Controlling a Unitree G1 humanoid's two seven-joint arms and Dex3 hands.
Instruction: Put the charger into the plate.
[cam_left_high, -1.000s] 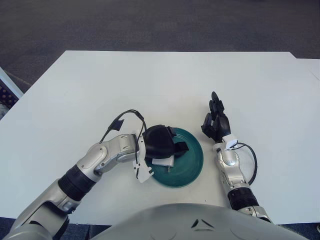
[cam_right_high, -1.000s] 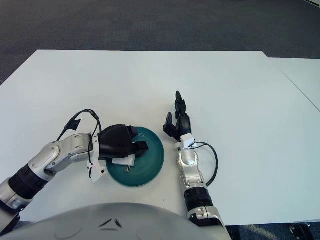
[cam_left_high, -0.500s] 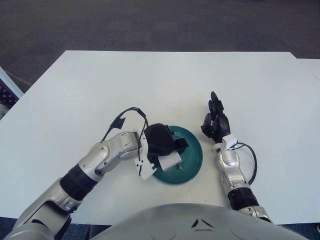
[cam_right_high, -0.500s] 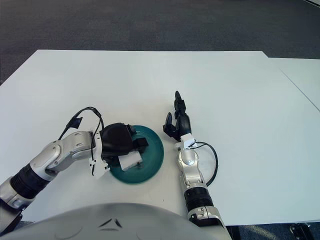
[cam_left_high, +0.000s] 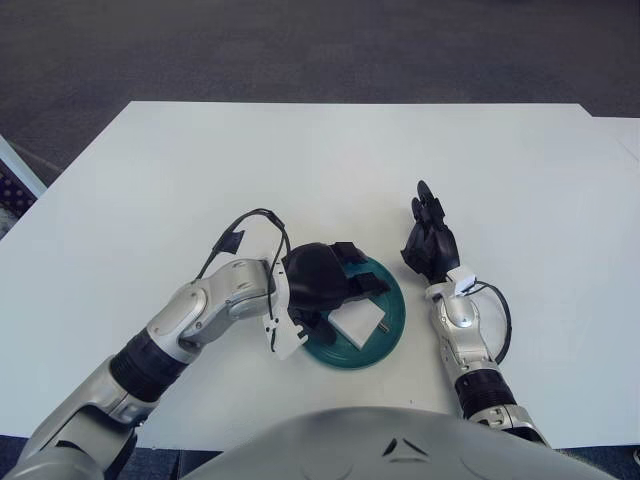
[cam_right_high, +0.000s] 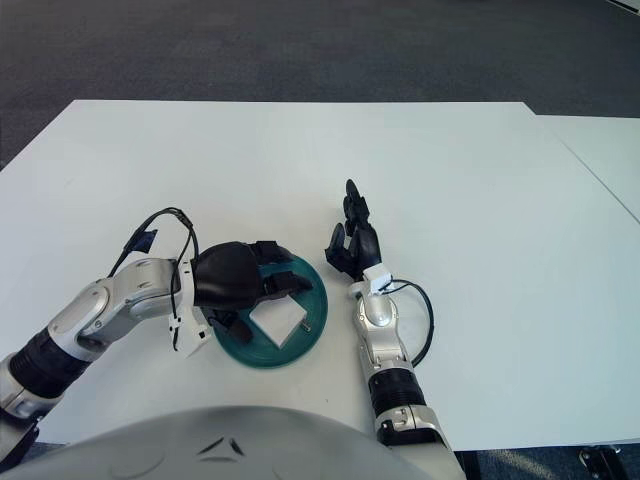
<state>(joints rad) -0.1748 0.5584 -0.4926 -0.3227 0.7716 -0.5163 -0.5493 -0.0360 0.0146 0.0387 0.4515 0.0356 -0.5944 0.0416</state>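
Left eye view shows my left hand (cam_left_high: 318, 282) over the teal plate's (cam_left_high: 392, 322) left rim, fingers spread and clear of the white charger (cam_left_high: 358, 321); it lies flat inside the plate; I judge it light, stiff, smooth, best pinched across its flat sides; my right hand (cam_left_high: 430, 245) rests beside the plate, fingers relaxed.

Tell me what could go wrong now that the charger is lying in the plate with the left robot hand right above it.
1. The left robot hand hangs over the plate with fingers spread; pulling away low could snag the rim and drag it.
2. The charger lies just under those fingers, so a careless retreat might flick it out.
3. The right robot hand rests beside the plate and could bump it.
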